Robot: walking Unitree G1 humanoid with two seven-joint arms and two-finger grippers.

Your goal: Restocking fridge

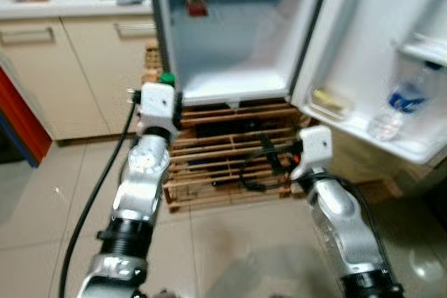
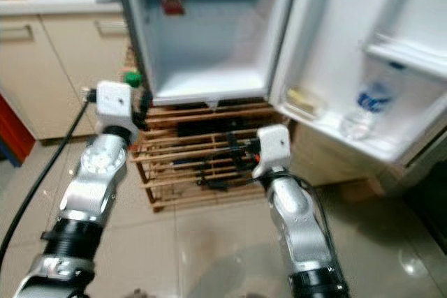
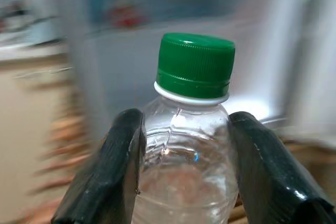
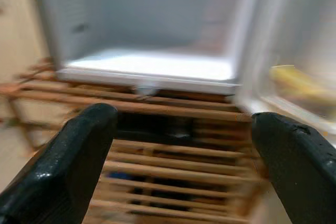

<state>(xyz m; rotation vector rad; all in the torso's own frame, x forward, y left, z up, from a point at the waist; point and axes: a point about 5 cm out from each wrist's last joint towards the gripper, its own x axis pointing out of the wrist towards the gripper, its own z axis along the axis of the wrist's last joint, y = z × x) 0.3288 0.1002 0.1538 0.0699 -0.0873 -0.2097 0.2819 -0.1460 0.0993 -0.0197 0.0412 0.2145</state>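
Gripping a clear, ribbed plastic bottle (image 3: 184,177) in my left pincer (image 3: 184,166), green ridged cap (image 3: 195,65) up.
Right pincer (image 4: 178,156) spread wide before the slatted wooden crate (image 1: 223,155); no label legible.

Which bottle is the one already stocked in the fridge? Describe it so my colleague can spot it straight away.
Start at the open fridge and follow its door, swung out to the robot's right. On the door's lower shelf stands a clear bottle with a blue label, beside something yellowish. The other bottle, the green-capped bottle, is gripped in the left gripper, outside the fridge.
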